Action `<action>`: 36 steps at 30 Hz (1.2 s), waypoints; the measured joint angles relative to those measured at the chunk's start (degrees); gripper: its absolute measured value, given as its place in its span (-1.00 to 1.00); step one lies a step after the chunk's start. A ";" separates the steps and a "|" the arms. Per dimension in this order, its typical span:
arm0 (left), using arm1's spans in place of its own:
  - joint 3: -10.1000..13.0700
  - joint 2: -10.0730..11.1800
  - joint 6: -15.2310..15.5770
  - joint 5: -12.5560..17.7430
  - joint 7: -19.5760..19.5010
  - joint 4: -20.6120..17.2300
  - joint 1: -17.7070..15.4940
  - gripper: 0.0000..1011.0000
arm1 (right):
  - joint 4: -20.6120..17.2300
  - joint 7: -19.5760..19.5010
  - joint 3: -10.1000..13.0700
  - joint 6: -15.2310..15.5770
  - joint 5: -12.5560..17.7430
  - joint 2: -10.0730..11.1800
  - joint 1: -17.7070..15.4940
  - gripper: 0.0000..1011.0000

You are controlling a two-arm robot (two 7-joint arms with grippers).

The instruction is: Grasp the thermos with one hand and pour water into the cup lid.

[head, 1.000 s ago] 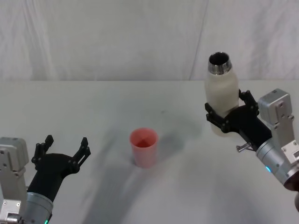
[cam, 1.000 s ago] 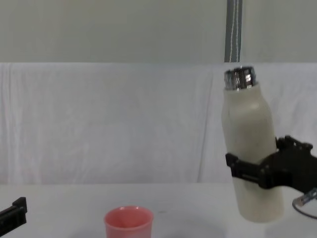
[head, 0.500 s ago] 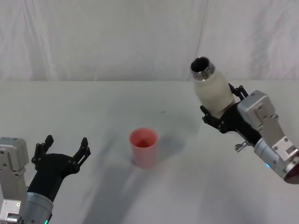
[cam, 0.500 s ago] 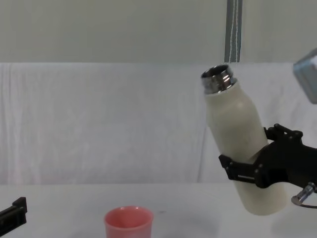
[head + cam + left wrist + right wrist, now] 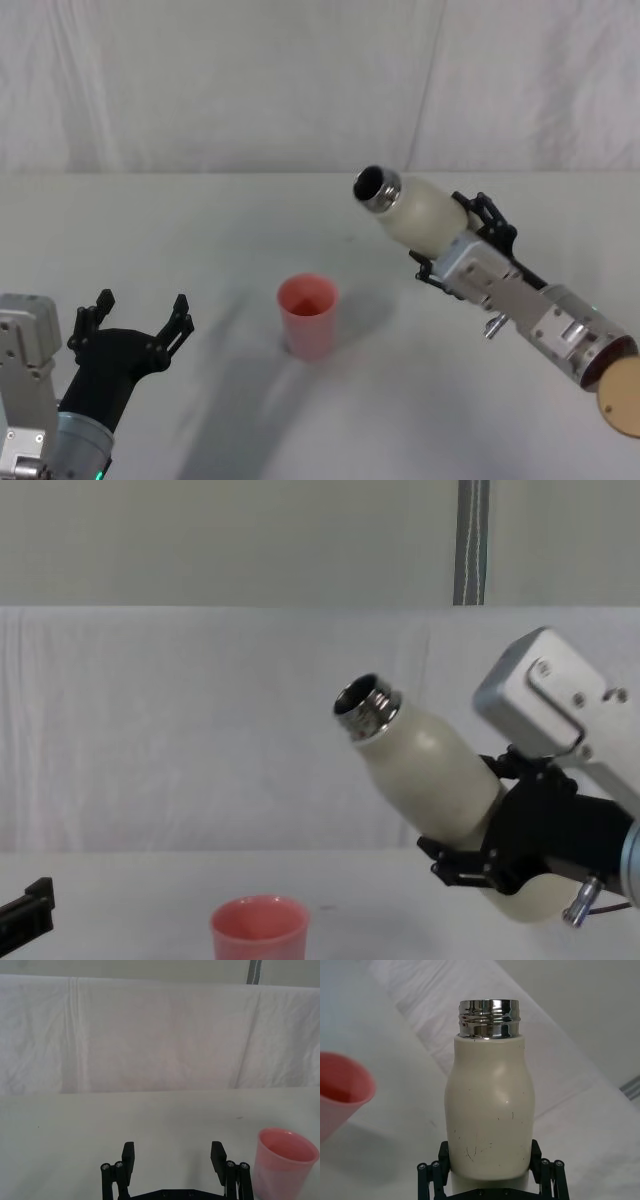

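Thermos (image 5: 430,775): tipped further toward the cup lid (image 5: 308,314) than before; no water yet
Right gripper (image 5: 455,245): clamped round thermos body
Left gripper (image 5: 135,322): parked, fingers spread, empty

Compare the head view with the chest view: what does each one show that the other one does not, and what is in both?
Head view alone: the open left hand low at the robot's left, and the inside of the cup lid.

Chest view alone: the side profile, with the thermos mouth well above the cup lid rim and to its right.

Both: the right hand clamped on the thermos, tilted toward the cup lid, which stands on the table.
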 joint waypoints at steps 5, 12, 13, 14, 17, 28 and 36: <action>0.00 0.00 0.00 0.00 0.00 0.00 0.00 0.98 | 0.44 -0.05 -2.15 0.71 -4.15 0.45 0.74 0.88; 0.00 0.00 0.00 0.00 0.00 0.00 0.00 0.98 | 1.23 0.01 -4.56 1.26 -9.13 1.13 2.00 0.88; 0.00 0.00 0.00 0.00 0.00 0.00 0.00 0.98 | 1.38 0.12 -4.97 1.37 -10.02 1.23 2.24 0.88; 0.00 0.00 0.00 0.00 0.00 0.00 0.00 0.98 | 1.42 0.16 -5.12 1.41 -10.33 1.26 2.33 0.88; 0.00 0.00 0.00 0.00 0.00 0.00 0.00 0.98 | 1.73 0.24 -5.81 1.56 -11.89 1.37 2.81 0.88; 0.00 0.00 0.00 0.00 0.00 0.00 0.00 0.98 | 2.78 0.31 -7.47 3.11 -16.38 1.46 4.36 0.88; 0.00 0.00 0.00 0.00 0.00 0.00 0.00 0.98 | 3.48 -0.06 -8.76 4.87 -20.12 1.44 5.25 0.88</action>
